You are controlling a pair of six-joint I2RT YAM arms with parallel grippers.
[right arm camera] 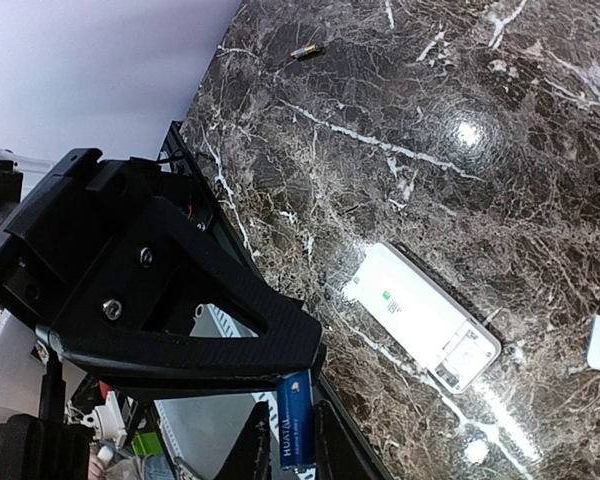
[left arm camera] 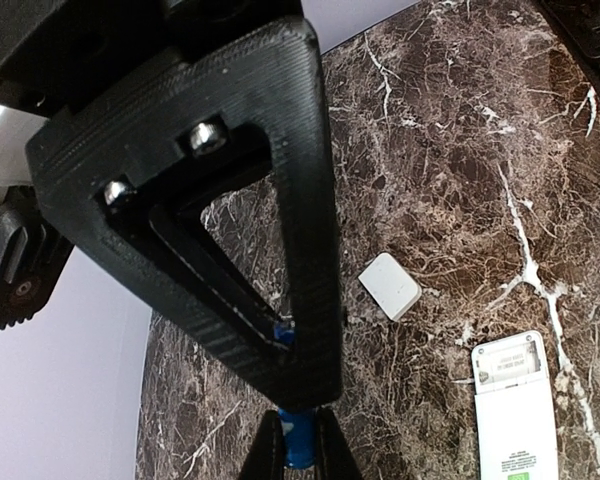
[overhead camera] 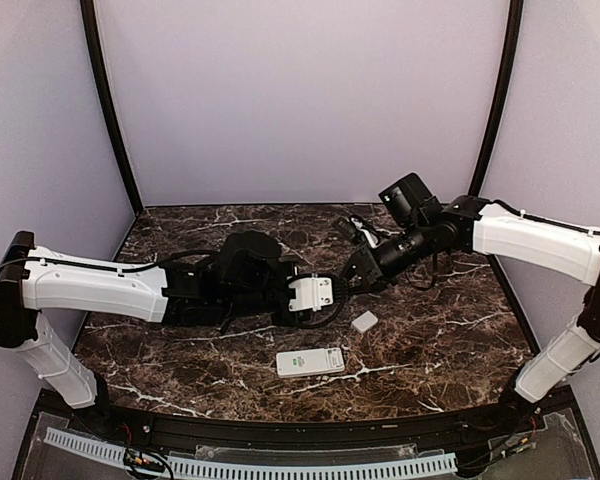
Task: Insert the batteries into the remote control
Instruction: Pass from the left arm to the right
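Note:
One battery (left arm camera: 300,440), a slim blue cylinder, hangs in the air between both grippers above the table's middle. My left gripper (left arm camera: 288,335) is shut on one end of it. My right gripper (right arm camera: 298,378) has its fingers pressed on either side of the other end (right arm camera: 296,425). In the top view the two grippers meet tip to tip, left (overhead camera: 332,290) and right (overhead camera: 346,278). The remote control (overhead camera: 310,362) lies flat nearer the front, back side up. Its battery bay (left arm camera: 508,365) is uncovered at one end (right arm camera: 465,355).
The small white cover piece (overhead camera: 364,321) lies loose on the marble (left arm camera: 389,285) just beyond the remote. A tiny slim cylinder (right arm camera: 305,50) lies alone farther off on the table. The black front rim (overhead camera: 300,425) runs close in front of the remote.

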